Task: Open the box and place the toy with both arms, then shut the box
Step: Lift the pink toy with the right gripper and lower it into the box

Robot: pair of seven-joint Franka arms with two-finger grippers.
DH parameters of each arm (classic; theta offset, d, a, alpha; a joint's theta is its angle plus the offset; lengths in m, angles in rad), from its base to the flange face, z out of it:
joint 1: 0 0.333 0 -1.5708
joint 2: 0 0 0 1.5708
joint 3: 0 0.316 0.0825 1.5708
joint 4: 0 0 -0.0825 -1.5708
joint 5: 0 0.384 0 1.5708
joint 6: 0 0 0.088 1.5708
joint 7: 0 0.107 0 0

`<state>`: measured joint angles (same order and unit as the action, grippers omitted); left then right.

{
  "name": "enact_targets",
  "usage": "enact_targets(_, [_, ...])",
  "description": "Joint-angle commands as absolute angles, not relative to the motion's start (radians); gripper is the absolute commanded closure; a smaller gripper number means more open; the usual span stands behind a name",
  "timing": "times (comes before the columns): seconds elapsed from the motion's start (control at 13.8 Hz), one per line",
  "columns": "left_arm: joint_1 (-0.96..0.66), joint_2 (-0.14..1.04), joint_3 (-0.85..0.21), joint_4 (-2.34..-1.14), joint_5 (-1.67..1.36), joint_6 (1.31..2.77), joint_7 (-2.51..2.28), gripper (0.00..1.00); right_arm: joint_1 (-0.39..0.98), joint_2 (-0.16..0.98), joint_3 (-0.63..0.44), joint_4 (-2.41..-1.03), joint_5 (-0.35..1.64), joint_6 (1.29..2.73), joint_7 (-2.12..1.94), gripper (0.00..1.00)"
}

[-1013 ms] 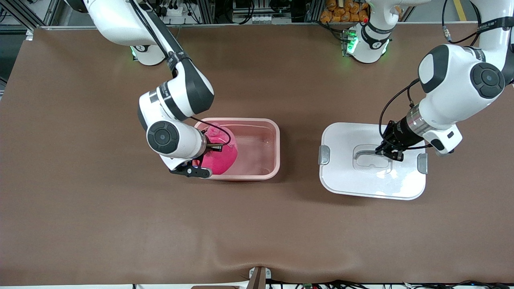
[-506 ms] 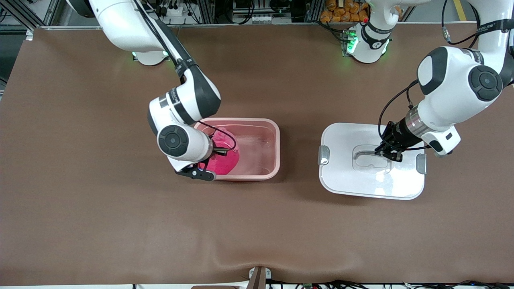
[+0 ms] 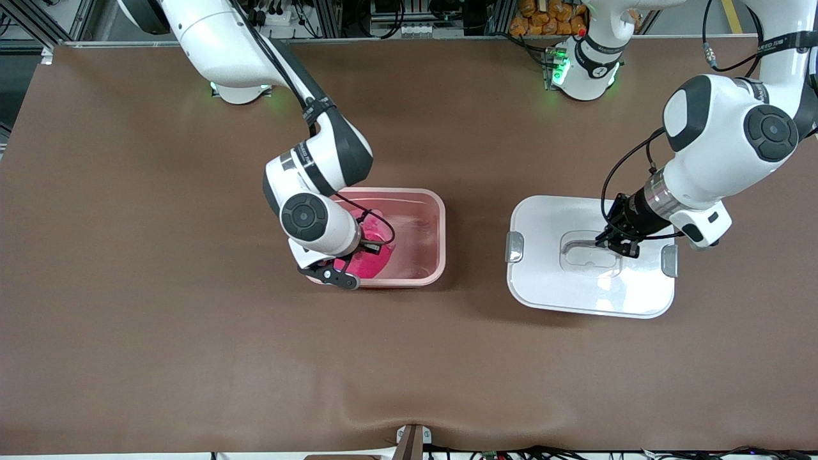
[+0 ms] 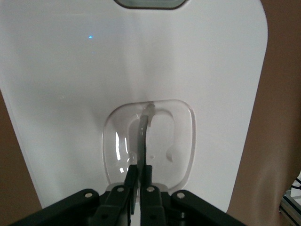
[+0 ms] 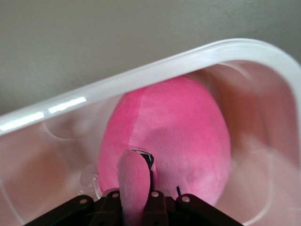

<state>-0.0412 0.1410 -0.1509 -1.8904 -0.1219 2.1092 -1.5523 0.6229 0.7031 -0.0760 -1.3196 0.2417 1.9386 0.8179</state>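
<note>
The pale pink box (image 3: 441, 217) stands open in the middle of the table; its rim (image 5: 155, 70) fills the right wrist view. My right gripper (image 3: 359, 253) is over the box's end nearest the right arm, shut on a light pink flap of the hot-pink toy (image 3: 370, 262). The toy's body (image 5: 174, 127) hangs inside the box walls from that gripper (image 5: 135, 189). The white lid (image 3: 575, 287) lies toward the left arm's end of the table. My left gripper (image 3: 612, 246) is shut on the thin handle (image 4: 145, 122) in the lid's recessed centre (image 4: 140, 172).
Grey clips (image 3: 515, 247) (image 3: 670, 260) sit on the lid's two short ends. Brown table surface (image 3: 409, 358) stretches between the box and the lid and toward the front camera. The arms' green-lit bases (image 3: 578, 70) stand along the table's edge farthest from that camera.
My right gripper has carried the toy along the box toward its middle, deeper within the walls. The lid has hardly moved, with my left gripper still shut on its handle.
</note>
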Motion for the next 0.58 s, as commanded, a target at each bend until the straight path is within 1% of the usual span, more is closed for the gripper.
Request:
enact_targets(0.0, [-0.060, 0.156, -0.150, -1.875, -0.133, 2.117, -1.585, 1.00, 0.660, 0.747, -0.084, -1.293, 0.261, 2.005, 0.867, 1.00])
enact_targets(0.29, [-0.074, 0.160, -0.150, -1.876, -0.130, 2.132, -1.617, 1.00, 0.707, 0.785, -0.084, -1.293, 0.262, 2.135, 0.903, 1.00])
enact_targets(0.51, [-0.089, 0.166, -0.152, -1.876, -0.130, 2.166, -1.669, 1.00, 0.729, 0.807, -0.084, -1.292, 0.262, 2.172, 0.902, 1.00])
